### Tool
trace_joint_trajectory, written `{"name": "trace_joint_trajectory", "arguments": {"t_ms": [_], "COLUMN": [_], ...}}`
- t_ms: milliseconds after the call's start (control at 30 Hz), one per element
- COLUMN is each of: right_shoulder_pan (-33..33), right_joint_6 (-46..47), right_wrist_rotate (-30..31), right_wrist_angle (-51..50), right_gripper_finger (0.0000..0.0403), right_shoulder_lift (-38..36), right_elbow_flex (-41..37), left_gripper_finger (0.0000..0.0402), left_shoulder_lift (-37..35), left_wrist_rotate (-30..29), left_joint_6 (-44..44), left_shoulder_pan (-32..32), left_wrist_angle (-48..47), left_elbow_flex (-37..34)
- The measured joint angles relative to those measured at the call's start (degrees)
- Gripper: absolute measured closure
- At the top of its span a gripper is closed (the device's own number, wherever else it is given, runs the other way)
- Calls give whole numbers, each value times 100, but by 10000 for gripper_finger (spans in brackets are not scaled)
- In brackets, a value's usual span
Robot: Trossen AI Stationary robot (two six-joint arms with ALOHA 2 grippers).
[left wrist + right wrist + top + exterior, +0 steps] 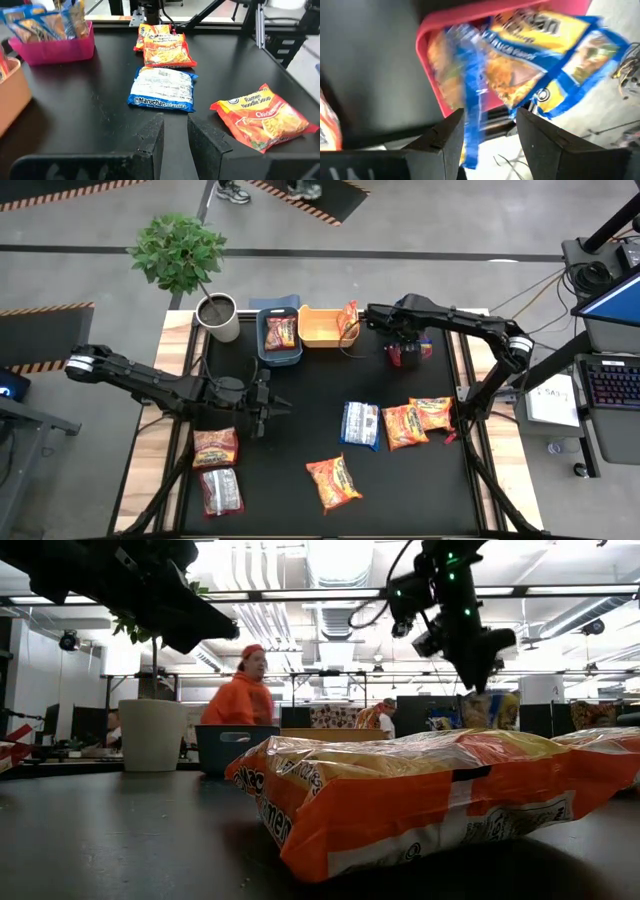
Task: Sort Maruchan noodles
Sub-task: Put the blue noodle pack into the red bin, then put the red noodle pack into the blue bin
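Sorting looks about half done. The right gripper, fingers apart, hangs over the red bin at upper right. Six packets remain on the mat, and the left gripper waits at centre left, fingers narrowly parted.

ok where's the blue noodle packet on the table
In the high view the blue packet lies flat right of centre, just left of two orange packets, ahead of the left tool.

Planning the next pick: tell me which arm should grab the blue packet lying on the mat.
Left, probably. The left gripper hangs open and empty, aimed straight at the blue packet. The right gripper is occupied over the red bin, with a blue-and-yellow packet by its fingers.
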Motion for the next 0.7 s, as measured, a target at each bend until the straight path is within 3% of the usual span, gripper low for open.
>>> {"name": "trace_joint_trajectory", "arguments": {"t_ms": [333,700], "right_shoulder_pan": [209,1093], "right_joint_6": [1084,837], "right_wrist_rotate": [-1586,-2934], "right_wrist_angle": [548,3571], "right_gripper_finger": [273,329], "right_shoulder_lift": [-345,-1332], "right_elbow_flex": [536,-140], "left_gripper_finger": [333,333], "left_shoulder_lift": [0,0], "left_wrist_rotate": [0,-266], "left_joint_6": [-1261,-2372], "left_shoulder_pan": [-5,-411], "left_wrist_angle": [-80,-78], "left_elbow_flex": [0,0]}}
